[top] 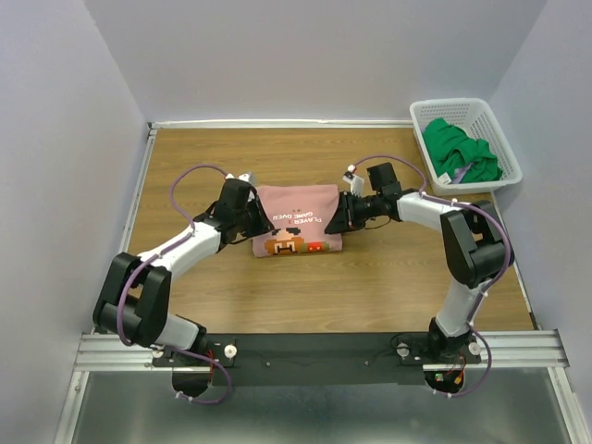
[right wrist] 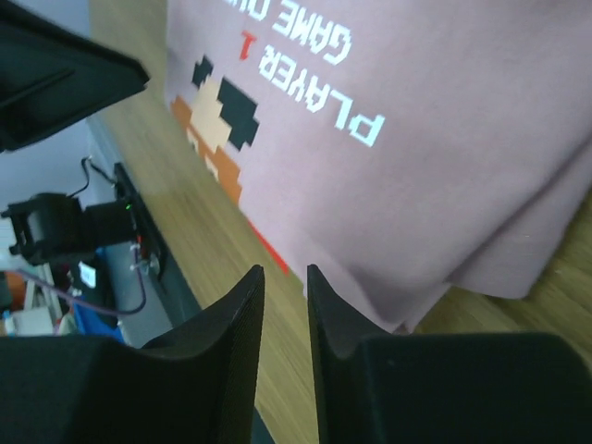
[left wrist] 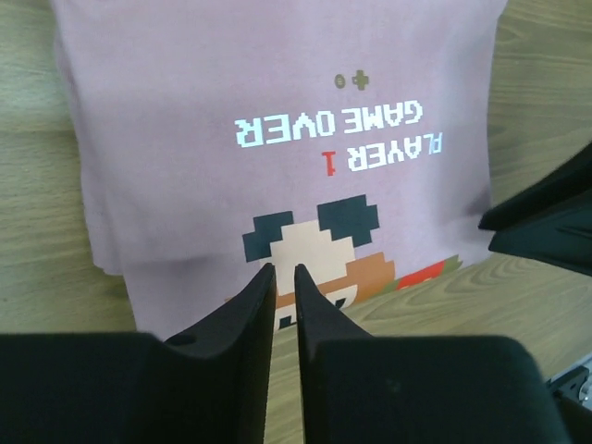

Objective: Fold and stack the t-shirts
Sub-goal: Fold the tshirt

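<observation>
The dusty-pink t-shirt [top: 296,215] lies folded into a rectangle on the wooden table, print up, with white "PLAYER 1 GAME OVER" lettering. It fills the left wrist view [left wrist: 231,102] and the right wrist view [right wrist: 444,157]. My left gripper [top: 263,226] is at the shirt's left edge near its front corner, its fingers nearly together with nothing between them [left wrist: 285,270]. My right gripper [top: 335,222] is at the shirt's right edge, its fingers close together and empty [right wrist: 285,270]. The bright green t-shirt [top: 460,153] lies crumpled in the basket.
The white lattice basket [top: 462,104] stands at the back right corner of the table [top: 370,287]. Pale walls close in the table on the left, back and right. A metal rail [top: 314,350] with the arm bases runs along the near edge.
</observation>
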Tool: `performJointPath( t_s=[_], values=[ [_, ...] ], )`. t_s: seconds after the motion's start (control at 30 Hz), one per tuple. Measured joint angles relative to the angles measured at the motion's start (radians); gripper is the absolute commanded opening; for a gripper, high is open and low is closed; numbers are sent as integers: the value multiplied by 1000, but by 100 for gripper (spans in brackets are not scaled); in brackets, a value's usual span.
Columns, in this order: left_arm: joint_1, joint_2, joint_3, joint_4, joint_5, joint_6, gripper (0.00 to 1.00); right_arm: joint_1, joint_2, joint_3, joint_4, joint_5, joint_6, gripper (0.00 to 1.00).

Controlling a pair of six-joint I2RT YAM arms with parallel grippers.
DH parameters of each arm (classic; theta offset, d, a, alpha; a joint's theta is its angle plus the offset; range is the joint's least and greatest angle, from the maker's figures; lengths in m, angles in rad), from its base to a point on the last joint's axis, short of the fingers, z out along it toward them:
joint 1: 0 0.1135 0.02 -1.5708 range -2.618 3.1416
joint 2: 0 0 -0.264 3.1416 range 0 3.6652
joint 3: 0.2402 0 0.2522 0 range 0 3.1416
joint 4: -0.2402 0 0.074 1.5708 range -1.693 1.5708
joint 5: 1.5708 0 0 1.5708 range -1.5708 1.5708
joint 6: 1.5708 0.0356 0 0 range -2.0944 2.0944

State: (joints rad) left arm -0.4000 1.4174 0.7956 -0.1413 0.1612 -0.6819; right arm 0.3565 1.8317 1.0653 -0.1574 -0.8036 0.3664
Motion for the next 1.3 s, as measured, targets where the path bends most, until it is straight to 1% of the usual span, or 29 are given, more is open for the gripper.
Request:
performJointPath(
  t_s=[0.13, 0.17, 0.2, 0.27, 0.33, 0.47, 0.5, 0.57, 0.6, 0.67, 0.7, 0.73, 0.77, 0.87, 0.9, 1.03, 1.07, 1.17, 1.23, 1.3],
  values=[
    [3, 28, -33, 22, 0, -19, 19, 0, 29, -31, 37, -67, -5, 26],
    [5, 35, -43, 24, 0, -24, 19, 0, 44, -37, 41, -77, -8, 24],
    [16, 50, -61, 28, 1, -29, 18, -2, 69, -49, 54, -81, -11, 19],
    [32, 87, -84, 29, 13, -37, 18, -11, 115, -62, 65, -81, -10, 17],
    [70, 115, -101, 45, 50, -53, 18, -35, 151, -80, 74, -117, 6, 17],
    [107, 105, -116, 58, 68, -56, 19, -79, 141, -95, 82, -124, 18, 17],
    [108, 97, -120, 56, 68, -56, 25, -84, 131, -100, 82, -120, 19, 17],
    [110, 76, -129, 39, 68, -50, 32, -84, 109, -107, 81, -103, 22, 17],
    [112, 53, -135, 26, 68, -49, 38, -82, 93, -109, 79, -95, 26, 17],
    [113, 7, -137, -5, 67, -45, 45, -61, 54, -108, 78, -82, 35, 17],
    [114, -31, -136, -21, 66, -44, 51, -34, 29, -103, 78, -79, 43, 17],
    [115, -77, -134, -34, 64, -43, 54, -15, 13, -95, 77, -76, 49, 17],
    [115, -107, -130, -45, 61, -42, 59, 32, -6, -74, 81, -76, 61, 17],
    [115, -218, -96, -85, 29, -31, 64, 140, -17, -10, 115, -77, 101, 17],
    [115, -251, -87, -94, 10, -28, 71, 161, -15, 7, 135, -77, 116, 15],
    [116, -350, -83, -118, -47, -17, 72, 268, 36, 77, 218, -75, 169, 13],
    [117, -365, -84, -125, -55, -16, 72, 290, 76, 100, 248, -73, 185, 12],
    [117, -407, -93, -139, -82, -11, 72, 318, 165, 112, 307, -65, 215, 9],
    [117, -426, -109, -142, -96, -6, 72, 325, 261, 109, 341, -43, 246, 7],
    [117, -430, -121, -142, -101, -2, 72, 324, 318, 106, 357, -27, 274, 7]
  ],
)
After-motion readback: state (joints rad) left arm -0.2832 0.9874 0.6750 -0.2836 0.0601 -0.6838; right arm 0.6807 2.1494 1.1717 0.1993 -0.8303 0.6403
